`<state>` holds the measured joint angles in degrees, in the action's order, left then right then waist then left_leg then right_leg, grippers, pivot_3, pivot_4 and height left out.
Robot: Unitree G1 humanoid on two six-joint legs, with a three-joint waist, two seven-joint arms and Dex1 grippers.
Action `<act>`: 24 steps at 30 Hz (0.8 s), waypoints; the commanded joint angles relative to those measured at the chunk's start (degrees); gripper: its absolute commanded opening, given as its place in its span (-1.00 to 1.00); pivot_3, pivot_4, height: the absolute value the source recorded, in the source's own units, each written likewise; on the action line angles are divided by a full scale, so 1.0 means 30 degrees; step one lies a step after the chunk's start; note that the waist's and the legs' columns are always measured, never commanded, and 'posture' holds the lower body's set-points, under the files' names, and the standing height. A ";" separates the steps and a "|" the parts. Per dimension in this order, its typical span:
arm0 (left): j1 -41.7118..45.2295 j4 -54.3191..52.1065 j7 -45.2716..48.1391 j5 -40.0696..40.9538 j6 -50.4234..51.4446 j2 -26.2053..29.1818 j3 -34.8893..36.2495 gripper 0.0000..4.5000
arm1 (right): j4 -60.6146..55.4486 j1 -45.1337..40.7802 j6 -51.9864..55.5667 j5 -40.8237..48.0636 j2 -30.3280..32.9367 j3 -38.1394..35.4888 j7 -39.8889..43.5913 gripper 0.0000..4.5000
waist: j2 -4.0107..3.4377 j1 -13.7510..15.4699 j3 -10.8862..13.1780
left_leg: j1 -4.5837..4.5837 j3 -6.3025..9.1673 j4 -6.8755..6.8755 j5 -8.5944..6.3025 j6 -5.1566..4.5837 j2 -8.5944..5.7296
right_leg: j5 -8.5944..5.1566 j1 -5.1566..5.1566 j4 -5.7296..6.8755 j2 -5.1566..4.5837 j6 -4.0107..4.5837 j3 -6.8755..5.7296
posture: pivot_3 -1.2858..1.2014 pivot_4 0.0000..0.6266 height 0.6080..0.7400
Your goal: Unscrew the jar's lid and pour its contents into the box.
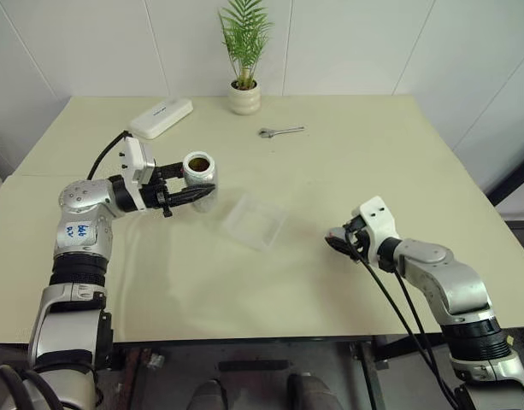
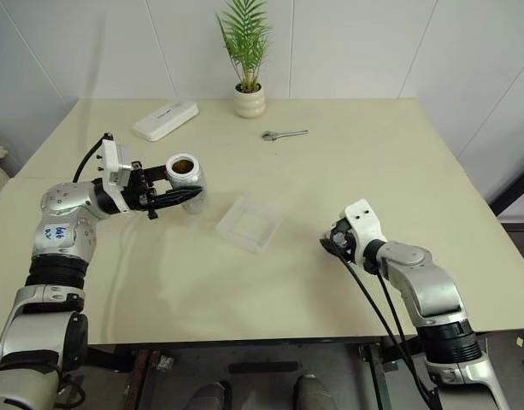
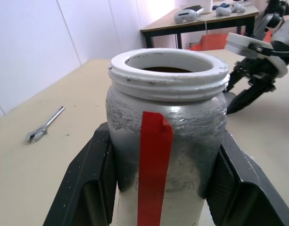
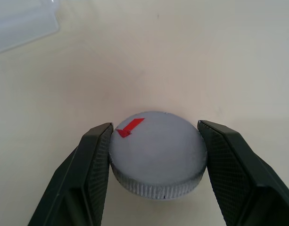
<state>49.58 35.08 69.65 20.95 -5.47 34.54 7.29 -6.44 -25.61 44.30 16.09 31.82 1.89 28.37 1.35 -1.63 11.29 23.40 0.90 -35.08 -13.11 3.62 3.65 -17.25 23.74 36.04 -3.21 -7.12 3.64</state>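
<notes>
Lid [image 4: 157,155] is off; my right pincer [image 1: 343,242] grips it by the rim at centre right, low over the table [image 1: 347,171], probably to set it aside. My left pincer [image 1: 186,194] is clamped on the jar [image 1: 198,175] at centre left, upright and lifted so nothing spills before the pour. Dark brown contents [image 1: 198,162] show in its open mouth. The clear box [image 1: 254,221] sits at frame centre between the arms; looks empty
</notes>
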 commanded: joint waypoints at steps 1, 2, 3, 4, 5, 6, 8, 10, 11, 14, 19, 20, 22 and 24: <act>0.0523 -0.0053 -0.0339 -0.0075 -0.0647 0.0121 0.0431 -0.11 | -0.0503 0.0444 -0.0481 -0.0237 -0.0059 -0.0529 -0.0222 0.13 | 0.0000 0.0007 0.0000 | -0.0001 0.0000 -0.0001 0.0000 0.0000 0.0000 | 0.0000 -0.0001 0.0001 0.0000 0.0000 0.0000 | 0.03 -0.52 1.00; 0.0569 0.0007 -0.0370 -0.0103 -0.0872 0.0099 0.0456 -0.11 | -0.0716 0.0588 -0.0248 -0.0036 -0.0126 -0.0629 -0.0185 0.28 | 0.0000 0.0019 0.0000 | -0.0001 -0.0001 -0.0004 0.0000 0.0001 -0.0001 | 0.0001 -0.0002 0.0002 0.0000 -0.0001 0.0000 | 0.03 -0.52 1.00; 0.0698 0.0169 -0.0359 -0.0173 -0.1179 0.0073 0.0453 -0.11 | -0.1043 0.0768 -0.0087 0.0115 -0.0062 -0.0611 -0.0019 0.46 | 0.0001 0.0025 0.0000 | -0.0002 0.0000 -0.0006 0.0000 0.0001 -0.0001 | 0.0002 -0.0007 0.0002 0.0000 -0.0003 0.0000 | 0.03 -0.52 1.00; 0.0819 0.0295 -0.0329 -0.0183 -0.1314 0.0058 0.0459 -0.11 | -0.1370 0.0915 0.0027 0.0203 0.0004 -0.0652 0.0055 0.56 | 0.0001 0.0027 0.0000 | -0.0005 0.0001 -0.0007 0.0000 0.0001 -0.0001 | 0.0002 -0.0012 0.0001 0.0000 -0.0003 -0.0001 | 0.03 -0.52 1.00; 0.0960 0.0455 -0.0313 -0.0238 -0.1528 0.0063 0.0459 -0.11 | -0.1783 0.1042 0.0256 0.0416 0.0112 -0.0774 0.0205 0.72 | 0.0001 0.0030 0.0000 | -0.0003 0.0001 -0.0007 0.0000 0.0001 -0.0001 | 0.0002 -0.0011 0.0000 0.0000 -0.0003 -0.0001 | 0.03 -0.52 1.00; 0.1019 0.0538 -0.0285 -0.0264 -0.1661 0.0076 0.0467 -0.11 | -0.2096 0.1155 0.0394 0.0549 0.0186 -0.0862 0.0287 0.86 | 0.0001 0.0037 0.0000 | -0.0002 0.0001 -0.0007 0.0000 0.0001 -0.0001 | 0.0002 -0.0011 -0.0001 0.0000 -0.0004 -0.0001 | 0.03 -0.52 1.00; 0.1333 0.0924 -0.0432 -0.0409 -0.2043 0.0091 0.0537 -0.11 | -0.2979 0.1265 0.0863 0.1099 0.0464 -0.1302 0.0636 0.99 | 0.0001 0.0036 0.0001 | 0.0000 0.0002 -0.0007 0.0000 0.0002 -0.0001 | 0.0003 -0.0012 -0.0005 0.0000 -0.0006 -0.0002 | 0.03 -0.52 1.00; 0.1590 0.1362 -0.0355 -0.0492 -0.2249 0.0135 0.0539 -0.11 | -0.3630 0.1341 0.1237 0.1493 0.0700 -0.1739 0.0820 0.99 | 0.0001 0.0012 0.0001 | 0.0000 0.0001 -0.0009 0.0000 0.0002 -0.0003 | 0.0005 -0.0011 -0.0003 0.0000 -0.0009 -0.0001 | 0.03 -0.52 1.00; 0.1628 0.1477 -0.0294 -0.0497 -0.2317 0.0148 0.0535 -0.11 | -0.3803 0.1394 0.1355 0.1595 0.0749 -0.1840 0.0820 0.99 | 0.0001 0.0009 0.0000 | -0.0003 0.0001 -0.0008 0.0000 0.0002 -0.0003 | 0.0005 -0.0011 -0.0002 0.0000 -0.0009 -0.0001 | 0.03 -0.52 1.00; 0.2111 0.2256 -0.0132 -0.0826 -0.3045 0.0196 0.0384 -0.11 | -0.5138 0.1723 0.1394 0.2199 0.1548 -0.2672 0.1486 0.99 | 0.0001 0.0030 0.0001 | -0.0008 0.0001 -0.0006 0.0000 0.0002 -0.0002 | 0.0005 -0.0014 -0.0001 0.0001 -0.0009 -0.0001 | 0.03 -0.52 1.00; 0.3802 0.4865 0.0299 -0.2382 -0.5817 -0.0060 -0.0448 -0.11 | -0.8368 0.2730 -0.0711 0.5689 0.2682 -0.6031 0.4932 0.99 | 0.0003 0.0084 0.0003 | 0.0007 0.0001 -0.0007 0.0000 0.0002 -0.0005 | 0.0012 -0.0016 -0.0030 0.0001 -0.0022 -0.0002 | 0.03 -0.52 1.00; 0.4171 0.5495 0.0349 -0.2842 -0.6635 -0.0182 -0.0732 -0.11 | -0.9047 0.3268 -0.0466 0.6887 0.3073 -0.6728 0.5919 0.99 | 0.0004 0.0123 0.0003 | 0.0007 0.0001 -0.0006 -0.0002 0.0005 -0.0005 | 0.0012 -0.0023 -0.0036 0.0002 -0.0024 -0.0002 | 0.03 -0.52 1.00; 0.4833 0.6712 0.0442 -0.3566 -0.8154 -0.0415 -0.1166 -0.11 | -0.9866 0.4232 0.0149 0.8770 0.3866 -0.7576 0.7327 0.99 | 0.0005 0.0248 0.0002 | -0.0005 0.0008 0.0003 -0.0009 0.0010 -0.0003 | 0.0010 -0.0050 -0.0059 0.0008 -0.0028 -0.0010 | 0.03 -0.52 1.00; 0.5737 0.8012 -0.0438 -0.4874 -0.9953 -0.0767 -0.1898 -0.11 | -1.0587 0.5033 0.0439 1.0297 0.4351 -0.8438 0.7729 0.99 | 0.0009 0.0365 0.0005 | -0.0010 0.0008 -0.0014 -0.0031 0.0043 -0.0004 | 0.0005 -0.0067 -0.0065 0.0007 -0.0035 -0.0009 | 0.03 -0.52 1.00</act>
<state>64.49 57.87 70.02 8.81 -31.01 32.60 2.76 -35.69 -10.39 45.28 42.90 44.30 -20.56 50.35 1.38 -0.54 11.31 23.37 0.91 -35.17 -13.22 3.77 3.64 -17.23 23.51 35.83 -3.18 -7.22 3.62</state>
